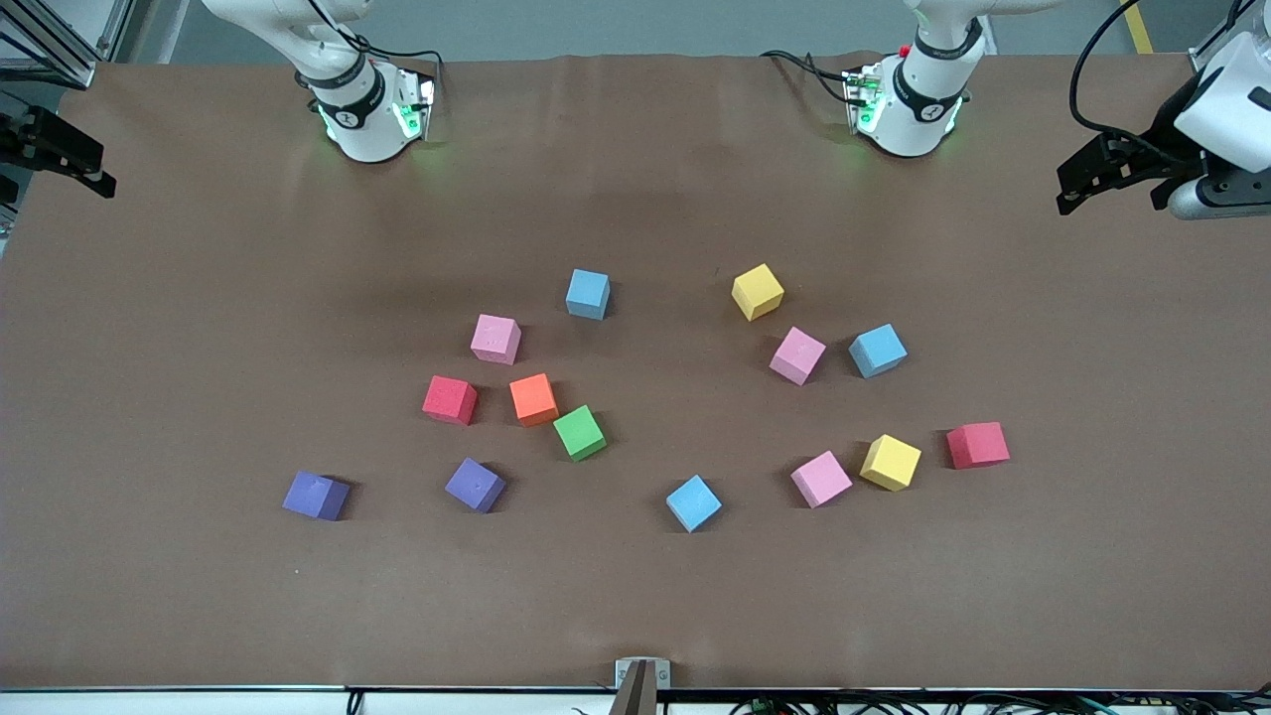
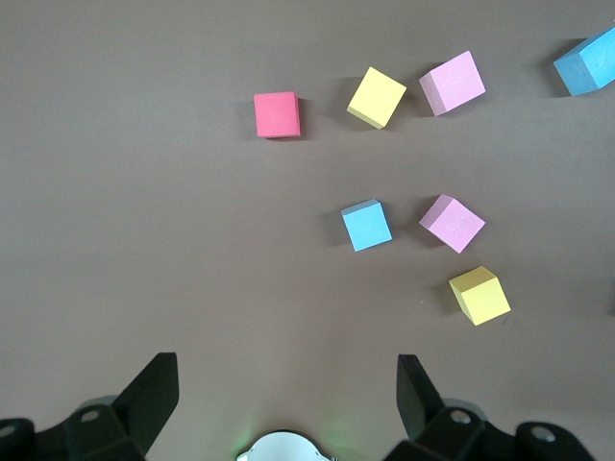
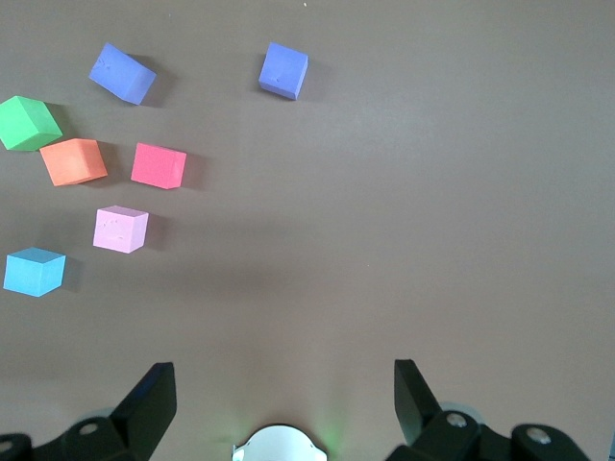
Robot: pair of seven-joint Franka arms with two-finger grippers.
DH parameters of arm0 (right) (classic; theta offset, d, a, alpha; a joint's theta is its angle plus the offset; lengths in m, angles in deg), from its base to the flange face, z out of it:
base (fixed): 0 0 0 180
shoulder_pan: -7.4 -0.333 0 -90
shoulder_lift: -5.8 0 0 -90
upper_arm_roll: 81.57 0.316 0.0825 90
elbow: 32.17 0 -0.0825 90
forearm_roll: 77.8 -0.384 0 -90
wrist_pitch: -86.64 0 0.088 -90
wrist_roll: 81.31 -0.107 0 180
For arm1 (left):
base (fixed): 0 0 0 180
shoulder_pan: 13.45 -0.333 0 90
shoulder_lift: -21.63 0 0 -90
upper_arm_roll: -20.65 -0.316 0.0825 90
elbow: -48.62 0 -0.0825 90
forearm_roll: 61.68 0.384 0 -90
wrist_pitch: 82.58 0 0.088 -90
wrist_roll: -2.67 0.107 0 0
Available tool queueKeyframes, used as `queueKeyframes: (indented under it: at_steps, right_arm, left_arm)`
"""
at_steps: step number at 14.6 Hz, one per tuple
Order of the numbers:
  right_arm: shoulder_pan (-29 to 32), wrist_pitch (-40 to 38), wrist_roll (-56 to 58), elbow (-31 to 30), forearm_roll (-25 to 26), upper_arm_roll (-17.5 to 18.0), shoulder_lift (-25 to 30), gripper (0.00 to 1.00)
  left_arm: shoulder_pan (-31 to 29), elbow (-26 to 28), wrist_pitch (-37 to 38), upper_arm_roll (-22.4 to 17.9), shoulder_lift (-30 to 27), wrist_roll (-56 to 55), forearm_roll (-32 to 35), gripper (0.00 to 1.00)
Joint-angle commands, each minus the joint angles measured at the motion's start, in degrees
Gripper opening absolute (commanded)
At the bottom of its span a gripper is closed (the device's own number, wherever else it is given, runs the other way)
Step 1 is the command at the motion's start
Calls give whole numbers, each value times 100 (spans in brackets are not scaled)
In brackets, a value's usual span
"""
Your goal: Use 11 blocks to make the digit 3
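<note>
— Across the brown surface point(image 1: 199, 596), what lies where?

— Fourteen foam cubes, scattered, none joined into a figure. Toward the right arm's end sit a pink block point(image 1: 495, 339), a red block point(image 1: 450, 399), an orange block point(image 1: 534, 399) and a green block point(image 1: 579, 433); the orange and green ones are just about touching at a corner. A blue block point(image 1: 588, 294) sits farther from the front camera than all of these.

— And the purple ones?

— Two purple cubes, one point(image 1: 316, 496) nearest the right arm's end, the other point(image 1: 475, 485) beside it, both nearer the front camera than the red block.

— The left arm's end?

— A yellow block point(image 1: 758, 291), then a second pink block point(image 1: 797, 355) with a second blue block point(image 1: 878, 351) beside it. Nearer the camera lie a third pink block point(image 1: 821, 479), a second yellow block point(image 1: 891, 462) just beside it, and a second red block point(image 1: 978, 444). A third blue block point(image 1: 693, 502) sits alone near the middle.

— The hands?

— The left hand point(image 1: 1102, 179) hangs over the surface's edge at the left arm's end, its fingers point(image 2: 154, 394) spread wide, gripping nothing. The right hand point(image 1: 60, 154) hangs over the edge at the right arm's end, its fingers point(image 3: 149, 399) equally wide apart and empty. Both arms wait, well clear of every cube.
</note>
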Motion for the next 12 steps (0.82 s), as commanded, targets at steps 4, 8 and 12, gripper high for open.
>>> queueKeyframes:
  at_steps: [4,8,12]
  right_arm:
    - [44,55,15,83,-268,-23,-5,100]
    - [123,64,24,92,-357,-23,3,100]
    - [114,-15,24,40,-304,-14,3,100]
  left_arm:
    - [60,176,-79,343,256,-85,-108,100]
    - [60,913,-877,1098,397,-1076,-117,100]
    - [51,1908,-2161,2057,686,-2762,-126,100]
